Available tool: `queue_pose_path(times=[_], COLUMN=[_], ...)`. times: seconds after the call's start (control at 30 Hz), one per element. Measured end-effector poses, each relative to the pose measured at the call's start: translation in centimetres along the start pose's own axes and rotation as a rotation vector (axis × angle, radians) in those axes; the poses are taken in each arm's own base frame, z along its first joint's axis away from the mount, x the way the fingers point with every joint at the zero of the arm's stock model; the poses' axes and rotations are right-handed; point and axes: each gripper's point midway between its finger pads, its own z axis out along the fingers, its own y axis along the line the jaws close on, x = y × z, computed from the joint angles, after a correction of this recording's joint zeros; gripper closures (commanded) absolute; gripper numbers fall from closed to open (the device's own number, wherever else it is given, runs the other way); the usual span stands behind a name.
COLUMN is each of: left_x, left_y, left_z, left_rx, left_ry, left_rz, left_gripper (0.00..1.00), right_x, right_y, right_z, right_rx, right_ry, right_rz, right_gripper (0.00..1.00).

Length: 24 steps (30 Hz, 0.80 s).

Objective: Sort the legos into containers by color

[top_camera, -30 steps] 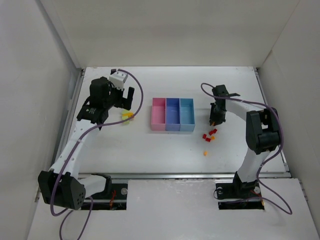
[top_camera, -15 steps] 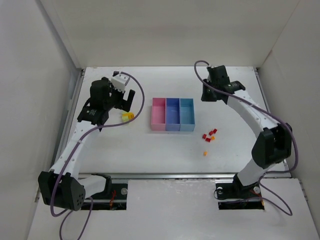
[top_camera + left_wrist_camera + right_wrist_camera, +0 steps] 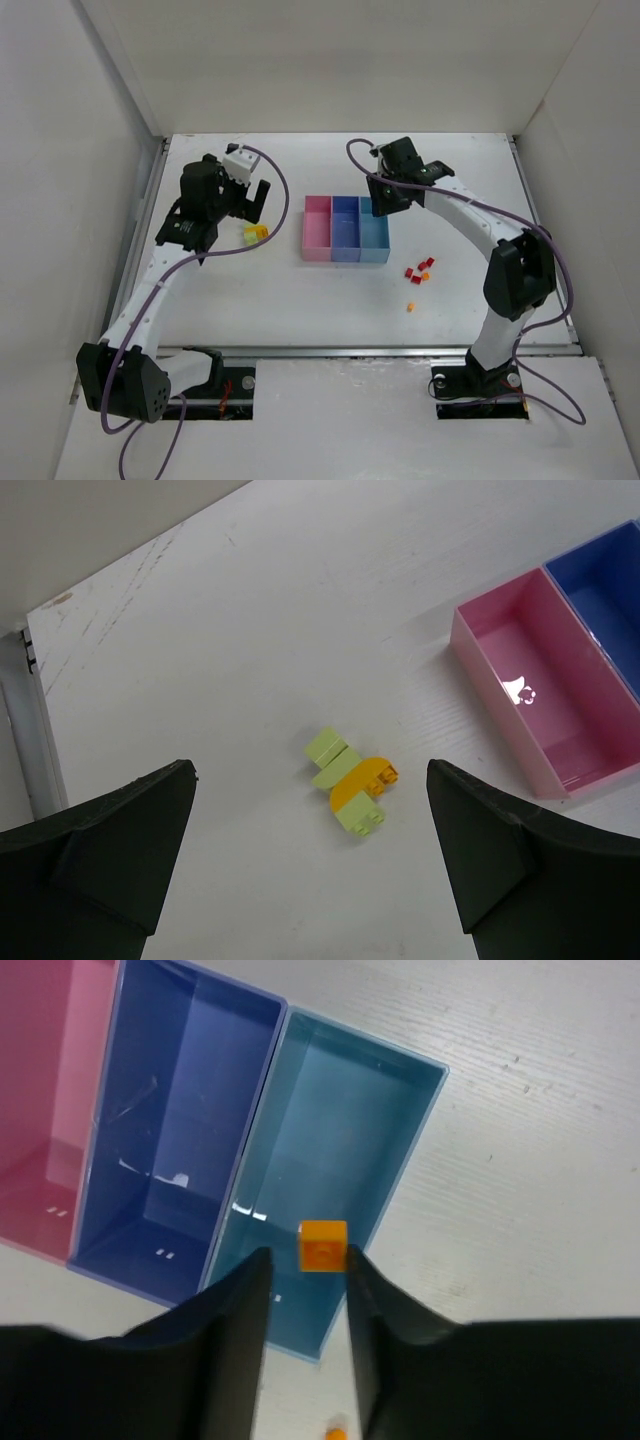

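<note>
A square orange brick point(image 3: 323, 1245) sat mid-frame at the tips of the right gripper point(image 3: 307, 1257), over the light blue bin point(image 3: 400, 1150) running lower-left to upper-right; whether it was pinched could not be told. The left gripper point(image 3: 310, 768) gaped wide.

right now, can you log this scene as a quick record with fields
left gripper: open, above green-and-orange bricks
right gripper: above light blue bin, orange brick between fingertips, grip unclear
bins: pink, blue, light blue; look empty
loose bricks: red and orange, right of bins
</note>
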Motion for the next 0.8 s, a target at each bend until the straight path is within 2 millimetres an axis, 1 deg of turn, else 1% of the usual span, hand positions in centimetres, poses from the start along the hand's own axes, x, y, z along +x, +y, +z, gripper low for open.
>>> queue_pose_path(times=[0.03, 0.07, 0.13, 0.37, 0.6, 0.67, 0.7, 0.73, 0.8], left_x=[0.1, 0.1, 0.2, 0.3, 0.3, 0.3, 0.3, 0.3, 0.3], left_y=[0.0, 0.0, -0.1, -0.1, -0.1, -0.1, -0.1, -0.1, -0.1], left_z=[0.0, 0.0, 0.0, 0.1, 0.1, 0.1, 0.1, 0.1, 0.1], left_rx=[0.0, 0.001, 0.001, 0.001, 0.001, 0.001, 0.001, 0.001, 0.002], left_ry=[0.001, 0.003, 0.003, 0.005, 0.005, 0.005, 0.005, 0.005, 0.005], left_rz=[0.0, -0.001, -0.001, -0.001, -0.001, -0.001, -0.001, -0.001, -0.001], left_gripper=[0.0, 0.0, 0.0, 0.0, 0.0, 0.0, 0.0, 0.0, 0.0], right_x=[0.2, 0.2, 0.3, 0.5, 0.5, 0.6, 0.7, 0.8, 1.1], right_y=[0.1, 0.2, 0.5, 1.2, 1.6, 1.7, 1.8, 1.9, 2.2], right_z=[0.0, 0.0, -0.1, -0.1, -0.2, -0.2, -0.2, -0.3, -0.4], right_rx=[-0.007, -0.017, -0.035, -0.078, -0.099, -0.105, -0.108, -0.114, -0.129], right_ry=[0.007, 0.01, 0.012, 0.021, 0.024, 0.026, 0.03, 0.035, 0.051], right_rz=[-0.009, -0.013, -0.021, -0.03, -0.038, -0.042, -0.046, -0.051, -0.062], right_gripper=[0.49, 0.42, 0.37, 0.33, 0.23, 0.21, 0.19, 0.15, 0.13])
